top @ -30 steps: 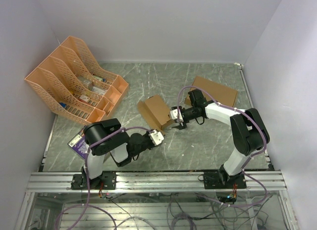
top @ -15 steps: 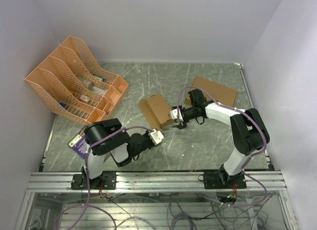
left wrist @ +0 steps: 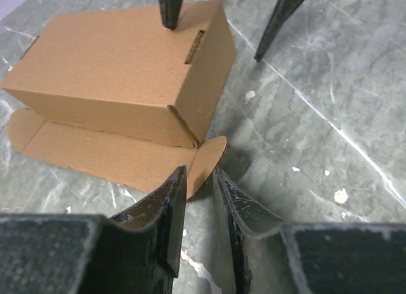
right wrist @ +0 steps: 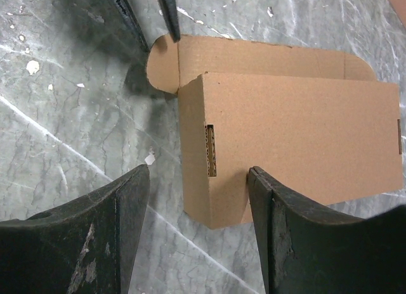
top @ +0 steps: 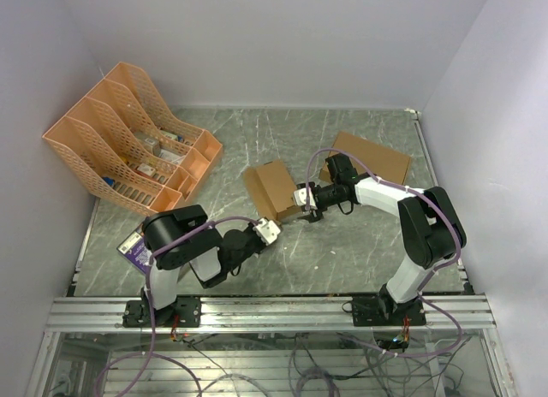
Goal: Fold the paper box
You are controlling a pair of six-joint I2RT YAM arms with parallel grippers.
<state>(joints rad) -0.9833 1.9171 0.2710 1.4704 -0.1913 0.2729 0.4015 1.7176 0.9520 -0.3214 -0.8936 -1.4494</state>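
Box (top: 274, 187) is seen mid-table, body formed, one long flap (left wrist: 108, 154) lying flat beside it. Thin card: judged light, easily creased, prone to sliding. It is best taken by the flap edge w/ top pinned. Left gripper (left wrist: 200, 173) is narrowed to a slit at the flap's rounded tip, nothing clamped. Right gripper (right wrist: 198, 173) is spread wide over the box end — one fingertip (left wrist: 169, 15) is set on top, nothing held.
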